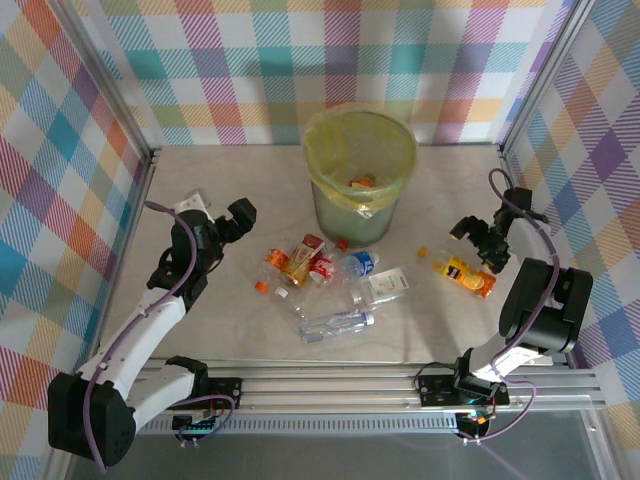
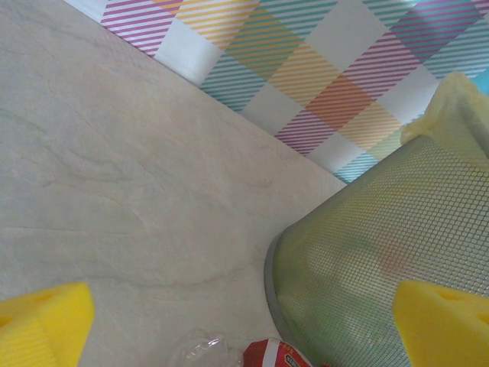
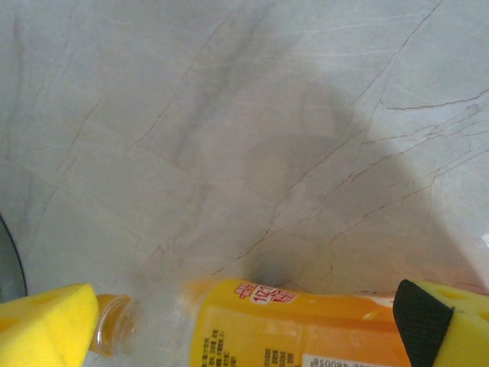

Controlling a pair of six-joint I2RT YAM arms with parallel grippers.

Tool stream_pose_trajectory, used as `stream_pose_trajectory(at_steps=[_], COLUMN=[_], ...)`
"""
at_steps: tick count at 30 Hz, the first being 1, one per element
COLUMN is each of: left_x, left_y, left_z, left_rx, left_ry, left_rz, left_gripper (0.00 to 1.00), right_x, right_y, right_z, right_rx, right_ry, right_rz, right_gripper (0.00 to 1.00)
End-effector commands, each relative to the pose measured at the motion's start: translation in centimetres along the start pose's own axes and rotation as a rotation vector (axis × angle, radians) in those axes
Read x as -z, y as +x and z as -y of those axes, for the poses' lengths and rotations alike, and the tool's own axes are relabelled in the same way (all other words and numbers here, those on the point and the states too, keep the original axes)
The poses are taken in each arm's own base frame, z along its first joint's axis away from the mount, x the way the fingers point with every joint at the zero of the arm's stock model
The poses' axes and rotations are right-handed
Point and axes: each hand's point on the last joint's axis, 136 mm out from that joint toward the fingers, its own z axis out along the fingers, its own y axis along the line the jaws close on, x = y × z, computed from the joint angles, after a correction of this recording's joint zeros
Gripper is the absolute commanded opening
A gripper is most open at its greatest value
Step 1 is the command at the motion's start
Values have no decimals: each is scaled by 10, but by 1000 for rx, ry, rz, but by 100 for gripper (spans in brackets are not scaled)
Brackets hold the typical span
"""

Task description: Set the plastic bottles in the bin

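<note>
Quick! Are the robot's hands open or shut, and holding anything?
Left gripper: jaws open, holding nothing.
Right gripper: jaws open, holding nothing.

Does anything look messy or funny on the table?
Yes. The plastic bottles lie tipped over in a jumble in front of the bin rather than inside it, and one orange bottle lies on its side alone, off to the right.

mesh bin (image 2: 367, 267) beside perhaps a red-labelled bottle (image 2: 275, 355).
</note>
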Motion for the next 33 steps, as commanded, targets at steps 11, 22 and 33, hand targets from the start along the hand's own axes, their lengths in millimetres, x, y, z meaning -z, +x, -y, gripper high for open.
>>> stream_pose_trajectory(at_steps=[11, 22, 33], left_x=[-2, 0, -3], left_y=[1, 0, -2], left_z=[-1, -1, 2], left_rx=[-22, -20, -9], left_ry=[10, 7, 20], left_rz=[-5, 1, 3], left_gripper=[100, 100, 100], right_x=[-13, -16, -11], right_y=[21, 46, 80], right_z=[9, 2, -8], right_rx=[-56, -100, -84], right_ry=[-27, -112, -143], right_rz=[-79, -139, -178], right_gripper=[100, 100, 100])
